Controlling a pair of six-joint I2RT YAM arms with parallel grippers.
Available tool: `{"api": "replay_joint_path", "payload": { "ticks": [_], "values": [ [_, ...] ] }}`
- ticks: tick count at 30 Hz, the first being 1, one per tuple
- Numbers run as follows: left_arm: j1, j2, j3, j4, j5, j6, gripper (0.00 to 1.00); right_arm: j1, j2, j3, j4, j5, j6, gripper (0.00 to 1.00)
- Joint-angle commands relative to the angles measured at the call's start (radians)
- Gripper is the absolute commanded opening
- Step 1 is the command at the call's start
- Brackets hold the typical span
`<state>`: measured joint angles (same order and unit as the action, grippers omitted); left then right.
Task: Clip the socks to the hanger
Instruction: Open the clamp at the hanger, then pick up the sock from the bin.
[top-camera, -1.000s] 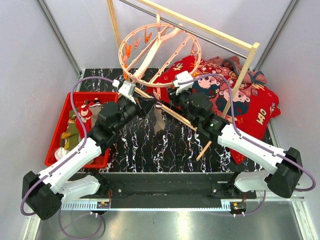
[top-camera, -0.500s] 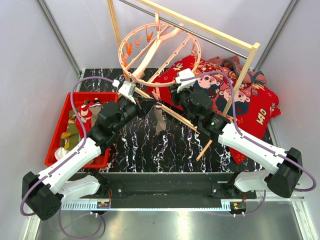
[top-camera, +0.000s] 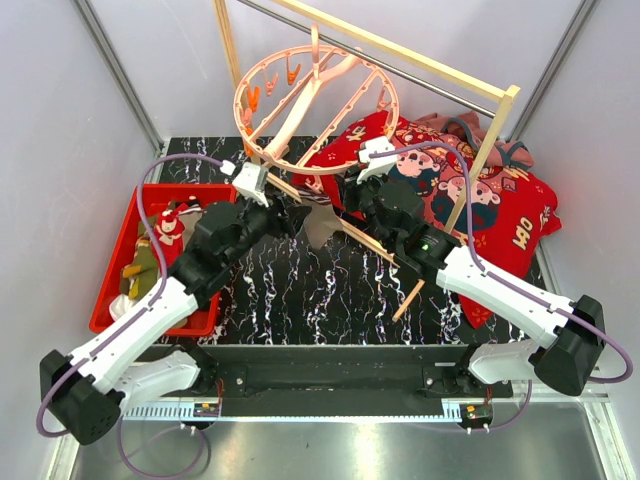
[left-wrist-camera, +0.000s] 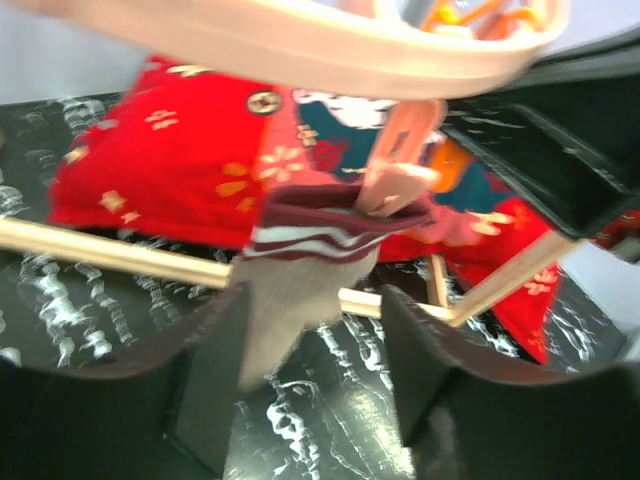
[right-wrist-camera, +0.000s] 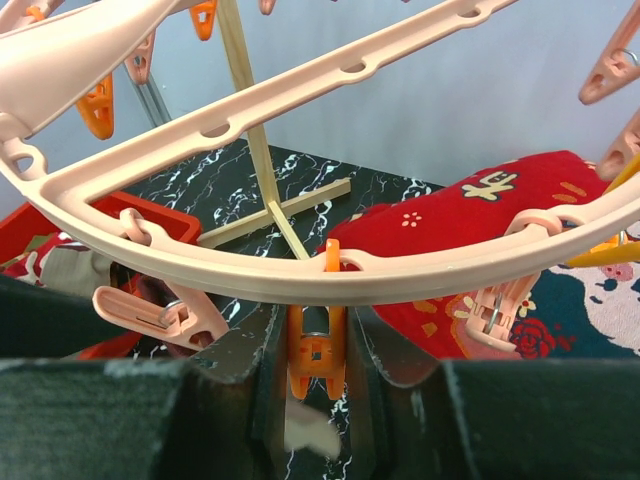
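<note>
The salmon-pink ring hanger (top-camera: 315, 105) hangs from the wooden rack. A grey-taupe sock (left-wrist-camera: 290, 290) with a maroon-and-white striped cuff dangles by that cuff from a pink clip (left-wrist-camera: 400, 185) under the ring, and shows as a blurred sock (top-camera: 322, 225) from above. My left gripper (left-wrist-camera: 315, 370) is open just below it. The sock's lower end is beside the left finger, and the jaws do not pinch it. My right gripper (right-wrist-camera: 317, 350) is shut on an orange clip (right-wrist-camera: 317, 345) hanging from the ring (right-wrist-camera: 300, 270). More socks (top-camera: 150, 260) lie in the red bin.
A red bin (top-camera: 115, 215) stands at the left. The red cartoon-printed cloth (top-camera: 470, 200) lies at the right behind the rack. The rack's wooden frame (top-camera: 400, 60) and its low base bar (top-camera: 375, 250) cross the area under the hanger.
My left gripper has opened and let go of the sock, which now swings from the hanger. The right gripper has shut on the orange clip. The ring has shifted slightly left.
</note>
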<state>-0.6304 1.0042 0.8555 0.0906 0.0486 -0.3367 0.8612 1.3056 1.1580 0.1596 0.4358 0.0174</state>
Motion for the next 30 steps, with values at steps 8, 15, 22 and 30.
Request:
{"api": "replay_joint_path", "payload": {
  "ticks": [8, 15, 22, 30],
  "values": [
    [0.141, -0.156, 0.138, -0.406, -0.303, 0.087, 0.84, -0.002, -0.031, 0.011, 0.041, 0.017, 0.024, 0.11],
    [0.411, -0.035, 0.249, -0.626, -0.306, 0.084, 0.85, -0.005, -0.042, -0.007, 0.054, 0.004, 0.019, 0.11],
    [0.543, 0.285, 0.448, -0.736, -0.384, 0.088, 0.82, -0.008, -0.049, -0.024, 0.070, -0.009, 0.018, 0.11],
    [0.659, 0.597, 0.626, -0.749, -0.394, 0.088, 0.83, -0.014, -0.060, -0.047, 0.089, -0.025, 0.021, 0.11]
  ]
}}
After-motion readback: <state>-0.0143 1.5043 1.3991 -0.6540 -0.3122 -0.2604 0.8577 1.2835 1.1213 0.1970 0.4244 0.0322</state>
